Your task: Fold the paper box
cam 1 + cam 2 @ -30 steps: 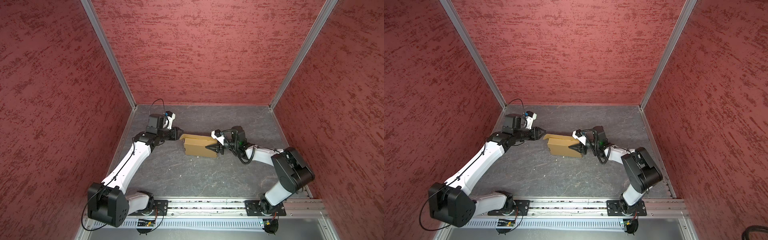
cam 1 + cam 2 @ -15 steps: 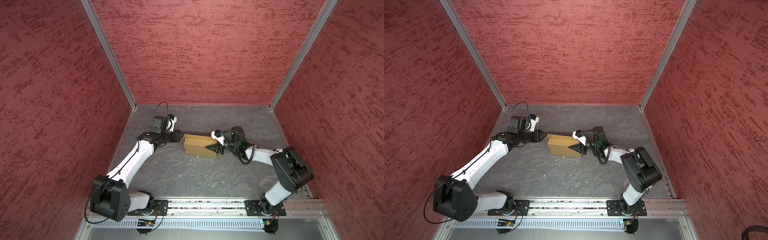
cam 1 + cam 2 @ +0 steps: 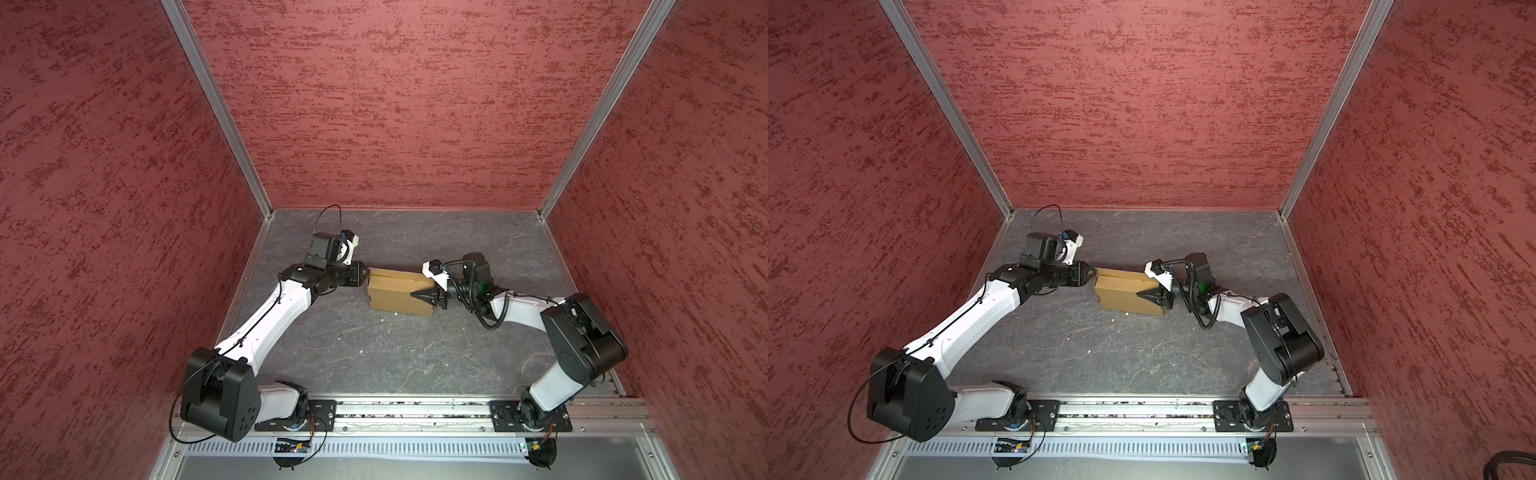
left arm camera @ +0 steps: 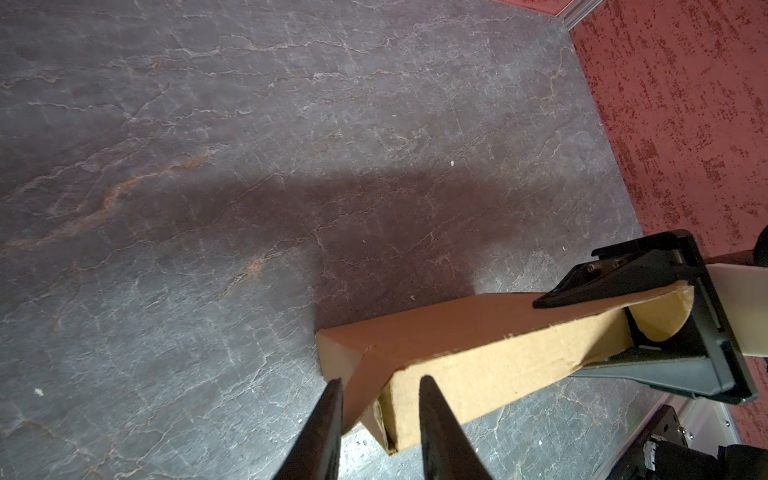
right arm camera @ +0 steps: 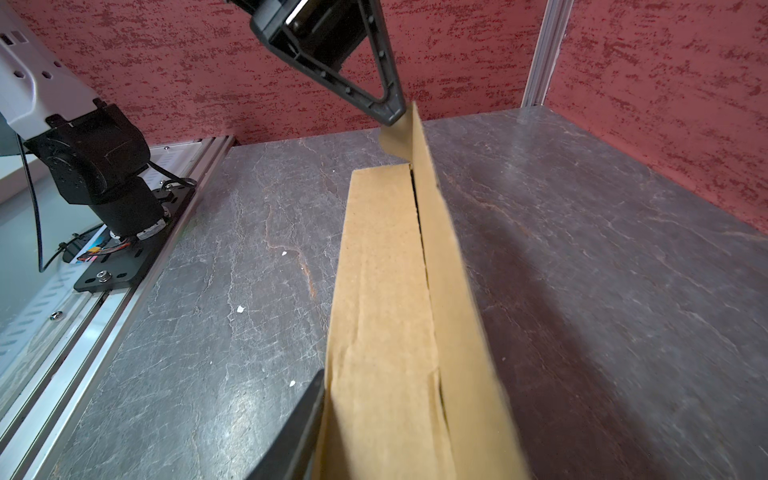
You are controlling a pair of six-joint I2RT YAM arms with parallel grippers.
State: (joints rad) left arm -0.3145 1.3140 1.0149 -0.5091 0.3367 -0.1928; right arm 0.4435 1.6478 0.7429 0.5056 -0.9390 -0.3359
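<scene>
A plain tan-brown corrugated cardboard paper box [image 3: 395, 297] rests on the grey, slate-patterned tabletop [image 3: 374, 357], toward the back of the table's middle and boxed in by red textured walls [image 3: 395, 104], with one gripper at each end. The left gripper [image 3: 365, 274] has edged in from a second ago and now meets the box's left end. In the left wrist view its two black fingers [image 4: 328, 419] stand a little apart, astride the end corner where a flap folds over; whether they pinch the cardboard cannot be told. The right gripper [image 3: 415, 296] has not moved since the earlier frames. Its jaws are clamped on the box's right end, one finger lying on the darker upper panel, the other against the lighter side wall. The box itself lies where it did. In the right wrist view a dark seam runs the length of the box between two panels, and a rounded flap [image 5: 395, 139] sticks out at the far end, touching the left gripper's tip.
</scene>
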